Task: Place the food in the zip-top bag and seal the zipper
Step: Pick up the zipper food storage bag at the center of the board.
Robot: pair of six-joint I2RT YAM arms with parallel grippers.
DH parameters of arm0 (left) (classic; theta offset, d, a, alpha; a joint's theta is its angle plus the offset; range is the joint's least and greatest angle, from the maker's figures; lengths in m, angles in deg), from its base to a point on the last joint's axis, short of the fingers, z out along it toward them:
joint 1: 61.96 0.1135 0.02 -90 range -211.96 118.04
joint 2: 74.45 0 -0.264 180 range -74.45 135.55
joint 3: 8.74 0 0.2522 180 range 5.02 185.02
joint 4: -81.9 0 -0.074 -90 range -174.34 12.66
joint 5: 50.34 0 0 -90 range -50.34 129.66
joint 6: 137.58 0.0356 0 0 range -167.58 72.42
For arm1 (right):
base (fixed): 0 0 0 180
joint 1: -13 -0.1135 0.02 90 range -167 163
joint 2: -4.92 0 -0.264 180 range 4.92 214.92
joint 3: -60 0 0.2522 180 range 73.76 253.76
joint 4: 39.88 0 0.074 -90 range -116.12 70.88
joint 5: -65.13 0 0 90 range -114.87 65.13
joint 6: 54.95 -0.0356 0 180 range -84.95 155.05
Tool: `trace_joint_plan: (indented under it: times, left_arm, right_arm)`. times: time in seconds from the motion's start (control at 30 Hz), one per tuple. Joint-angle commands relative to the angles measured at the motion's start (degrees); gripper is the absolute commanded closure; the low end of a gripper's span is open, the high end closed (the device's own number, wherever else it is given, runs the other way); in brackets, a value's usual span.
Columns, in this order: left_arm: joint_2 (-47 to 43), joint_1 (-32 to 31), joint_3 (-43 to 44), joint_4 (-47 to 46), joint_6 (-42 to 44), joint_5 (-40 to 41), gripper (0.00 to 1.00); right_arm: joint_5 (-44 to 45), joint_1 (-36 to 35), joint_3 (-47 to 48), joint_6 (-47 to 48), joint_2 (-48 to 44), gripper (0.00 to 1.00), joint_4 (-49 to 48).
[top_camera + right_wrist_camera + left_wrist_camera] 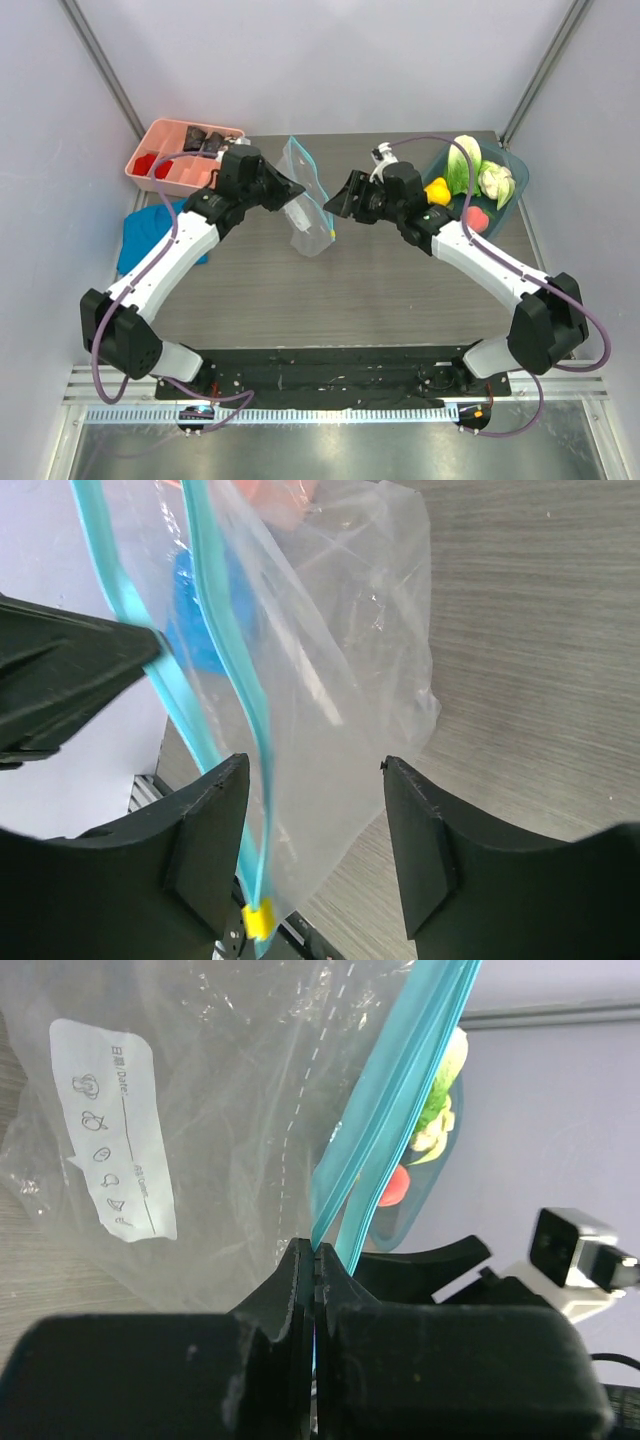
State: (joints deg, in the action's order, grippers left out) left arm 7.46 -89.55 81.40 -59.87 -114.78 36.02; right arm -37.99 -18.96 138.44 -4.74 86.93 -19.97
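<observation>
The clear bag (310,215) hangs above the surface (340,290) between the two arms. The left claw (313,1260) is pressed together on the zipper (385,1140), pinching the light-blue strip near its middle. The strip rises straight out from between its fingertips, and the bag's white label (115,1130) shows just to one side of that grip. The right claw (315,815) is spread around one end of the bag, with crinkled plastic filling the gap between its fingers. One layer of the strip runs down close along the inner face of one finger (205,830) to a small yellow slider (258,918); whether they touch I cannot tell. The food (465,165) lies in the teal bowl (520,180) at the far right, behind the right claw and well apart from the bag.
</observation>
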Motion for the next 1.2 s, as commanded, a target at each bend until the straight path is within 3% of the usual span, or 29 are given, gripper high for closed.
trace_joint_plan:
  times: [0.0,0.03,0.1,0.2,0.23,0.27,0.33,0.4,0.47,0.5,0.57,0.63,0.7,0.73,0.8,0.9,0.97,1.03,1.17]
  left_arm:
    - [-3.7,1.0,-2.5,-5.9,-5.2,-2.1,1.00]
    - [-4.1,1.3,-3.6,-6.2,-6.4,-2.4,1.00]
    - [-5.3,1.6,-4.6,-6.9,-7.0,-2.9,1.00]
    - [-6.9,1.6,-6.1,-7.4,-6.2,-3.7,1.00]
    - [-7.6,1.7,-7.4,-7.6,-5.4,-4.1,1.00]
    - [-8.3,1.8,-7.9,-7.6,-2.9,-5.1,1.00]
    - [-11.0,2.6,-9.9,-7.9,1.8,-7.9,0.87]
    - [-12.7,5.0,-10.5,-6.1,13.2,-13.7,0.63]
    - [-14.5,7.8,-8.4,2.8,20.8,-14.1,0.57]
    - [-15.1,9.5,-7.0,4.4,26.7,-18.0,0.51]
    - [-17.7,13.2,-5.9,4.9,31.1,-23.6,0.41]
    - [-19.7,16.3,-3.4,5.1,40.4,-26.7,0.24]
    - [-21.0,16.8,0.9,7.0,47.8,-28.3,0.18]
    - [-20.9,16.7,2.8,8.0,54.6,-29.1,0.16]
    - [-18.6,16.8,8.5,12.7,58.8,-30.8,0.16]
    - [-13.4,16.6,15.6,23.3,66.9,-40.6,0.16]
    - [-10.9,13.7,17.8,27.5,73.2,-42.7,0.20]
    - [-9.5,7.6,19.2,32.6,77.5,-39.9,0.22]
    - [-11.6,-3.6,13.5,29.0,81.5,-32.2,0.28]
  right_arm:
    - [0.3,-0.8,-1.6,-0.4,0.2,0.41,-2.6]
    - [-0.3,-0.8,-2.2,-0.5,0.2,0.47,-2.8]
    - [-1.8,-0.8,-2.8,-0.7,0.3,0.51,-3.2]
    - [-1.8,-0.7,-3.2,0.7,0.4,0.76,-3.5]
    - [-1.8,-0.9,-2.1,3.6,0.4,0.91,-3.3]
    - [-1.8,-0.7,-1.4,5.8,0.3,0.99,-2.6]
    - [-2.0,-0.8,2.1,11.6,0.1,0.99,-0.8]
    - [-3.4,-0.8,4.7,23.2,-0.5,0.99,2.3]
    - [-6.1,-0.8,6.9,35.1,-2.3,0.99,5.2]
    - [-7.0,-0.7,6.8,39.0,-3.3,0.99,5.7]
    - [-10.3,-0.7,5.5,50.3,-5.4,0.99,7.4]
    - [-13.2,-0.8,5.0,59.0,-7.5,0.99,10.6]
    - [-16.5,-0.8,5.4,72.0,-8.8,0.99,16.9]
    - [-17.4,-0.8,6.0,76.0,-9.2,0.99,19.0]
    - [-19.0,-0.6,6.6,87.6,-9.9,0.99,24.6]
    - [-21.4,-0.8,9.3,99.9,-9.6,0.99,31.5]
    - [-22.2,-0.8,9.8,103.7,-9.5,0.99,33.7]
    - [-23.7,-0.7,8.9,110.1,-10.0,0.99,35.2]
    - [-24.5,-1.0,6.7,115.4,-10.7,0.99,34.5]
